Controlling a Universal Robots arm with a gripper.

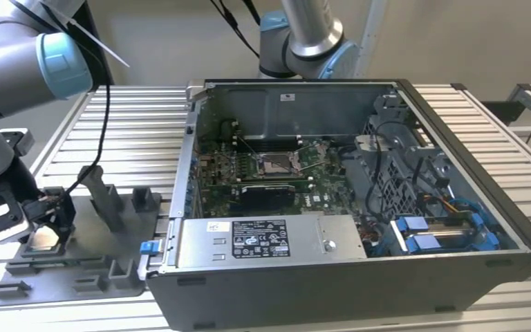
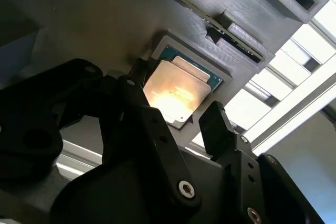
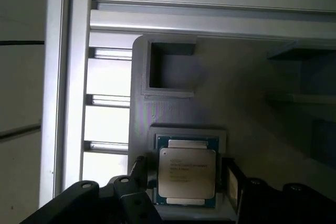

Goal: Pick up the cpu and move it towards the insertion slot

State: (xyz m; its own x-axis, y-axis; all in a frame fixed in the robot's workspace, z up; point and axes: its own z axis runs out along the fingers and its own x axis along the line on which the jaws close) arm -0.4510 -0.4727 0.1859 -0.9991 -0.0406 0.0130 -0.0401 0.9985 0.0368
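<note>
1. Hovering low over the grey tray [image 1: 81, 280] at the exterior view's left, with the gripper [image 3: 186, 170] spread: one of the fingers [image 2: 212, 124] on each side of the chip [image 3: 187, 174], a gap at both edges in both wrist views, nothing pinched yet.
2. Lies flat in its square pocket of the tray, metal top up, directly between the fingers and well apart from the socket [image 1: 275, 164].
3. Risks a skewed grip: closing off-centre would likely shove one edge against the pocket wall and tilt or wedge the chip rather than seat it between the pads.
4. Risks a slip as well: thin edges give the fingers little to bite, so a weak squeeze could drop the chip back on the tray or onto the slatted table [image 1: 136, 121].
5. Could catch on the upright posts [image 1: 99, 197] standing near the pocket, towards the exterior view's right, if the lift is too short before any sideways travel.
6. Has to pass over the near wall of the open computer case [image 1: 184, 187], which stands between tray and socket; too low a path would probably knock the chip loose.
7. Needs care at the socket itself, in the middle of the green board: thin levers beside its metal frame look able to snag a finger, and a tilted or turned arrival could harm the contacts.
8. Leaves little margin further right, where loose cables [image 1: 422, 176] hang inside the case; overshooting might drag them.
</note>
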